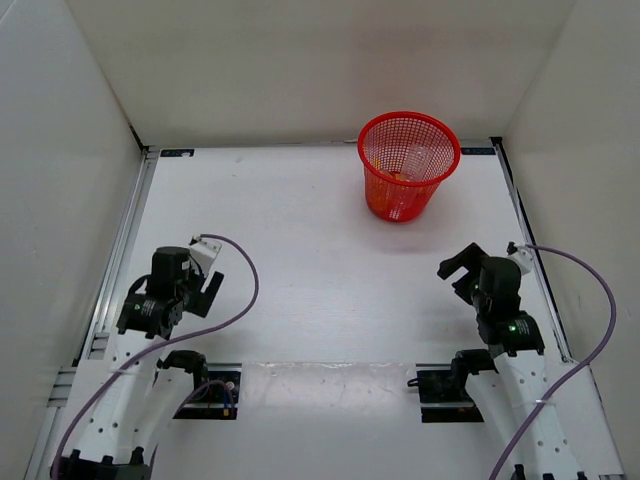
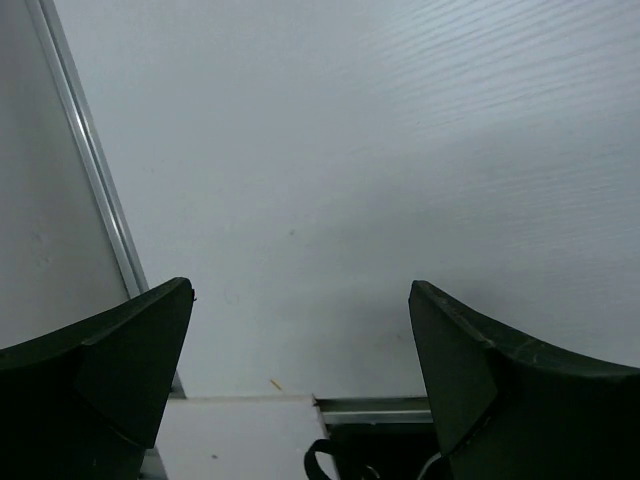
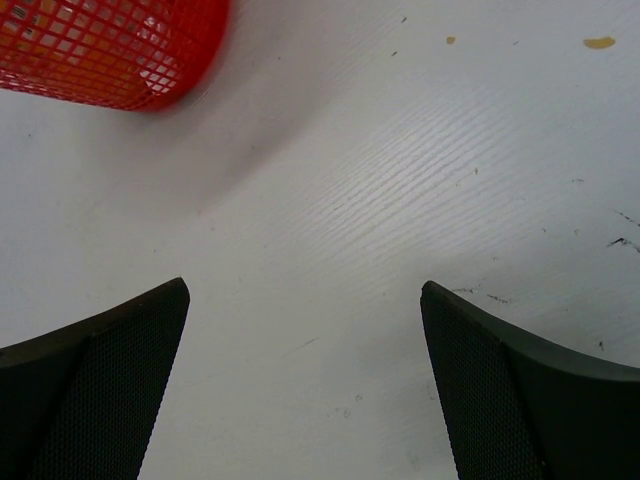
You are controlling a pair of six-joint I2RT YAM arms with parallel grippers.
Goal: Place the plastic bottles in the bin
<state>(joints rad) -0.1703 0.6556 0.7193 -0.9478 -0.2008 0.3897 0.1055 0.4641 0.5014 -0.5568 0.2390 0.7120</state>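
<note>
My left jaws are spread wide with nothing between them. The left wrist view shows only bare white surface (image 2: 350,150), the rail along its left edge, and another bit of rail with a black cable loop at the bottom. My right jaws are just as wide and just as empty, hanging over scuffed surface with a few small specks.

From above, I can find no bottle lying anywhere on the surface between my arms and the far wall.

Further out on the right stands the bin (image 1: 400,203), upright near the back corner, and its base also shows in the top left of my right wrist view (image 3: 110,50). Inside the mesh I make out a pale clear shape and a spot of orange. I take these for the plastic bottles (image 1: 413,160), though I cannot count them from here.

So I judge the job close to finished, and the step in hand is to confirm that. To do it well, I would raise my right wrist high above the rim and look straight down. I would approach from above, because the bin looks light and a nudge could tip it.
</note>
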